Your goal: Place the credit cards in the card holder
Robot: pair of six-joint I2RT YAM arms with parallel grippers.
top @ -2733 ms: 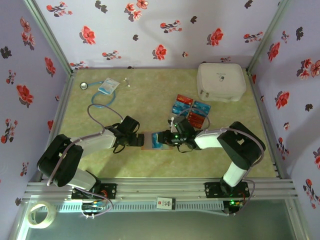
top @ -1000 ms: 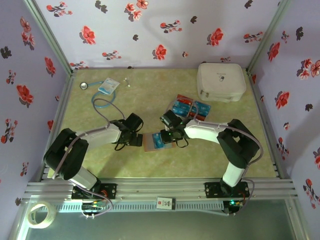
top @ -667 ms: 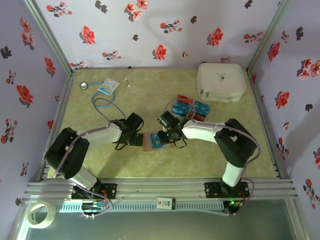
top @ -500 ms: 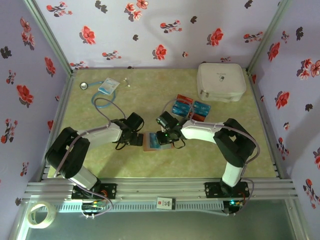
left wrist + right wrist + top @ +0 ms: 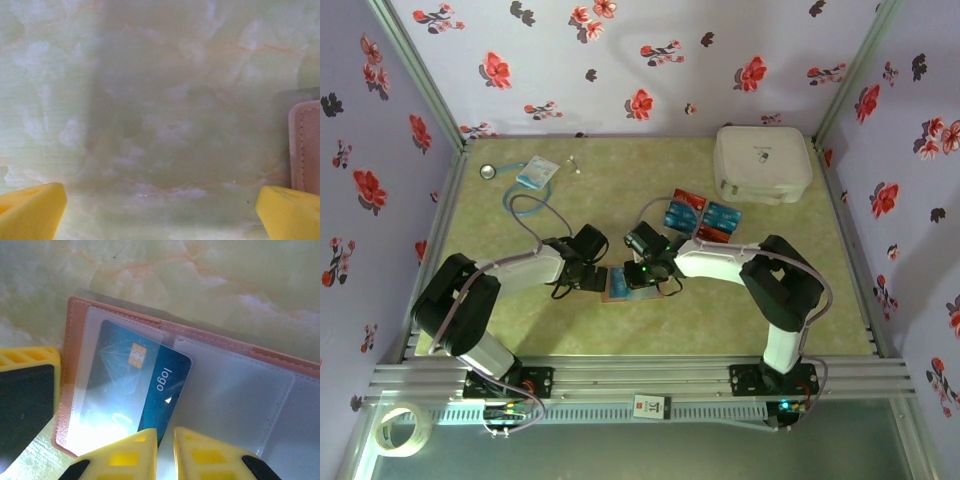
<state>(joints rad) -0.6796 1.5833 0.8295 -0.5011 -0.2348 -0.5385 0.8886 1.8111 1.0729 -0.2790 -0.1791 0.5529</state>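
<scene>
The card holder (image 5: 240, 385) lies open on the table, pink-tan with clear pockets, also seen from above (image 5: 612, 293). A blue credit card (image 5: 150, 375) lies flat, partly slid into the left pocket. My right gripper (image 5: 165, 450) is shut with a thin gap; its fingertips rest at the card's near edge and nothing is between them. From above it sits over the holder (image 5: 638, 272). My left gripper (image 5: 160, 212) is open wide and empty, with the holder's edge (image 5: 305, 145) by its right finger. More red and blue credit cards (image 5: 703, 218) lie in a loose pile behind.
A big white rounded case (image 5: 763, 163) stands at the back right. A blue-white packet with a cord (image 5: 535, 172) lies at the back left. One finger of the left gripper (image 5: 27, 400) stands against the holder's left edge.
My right gripper has moved left across the holder, and the blue card has slid further into the left pocket. The holder has shifted slightly left. The left arm has hardly moved.
</scene>
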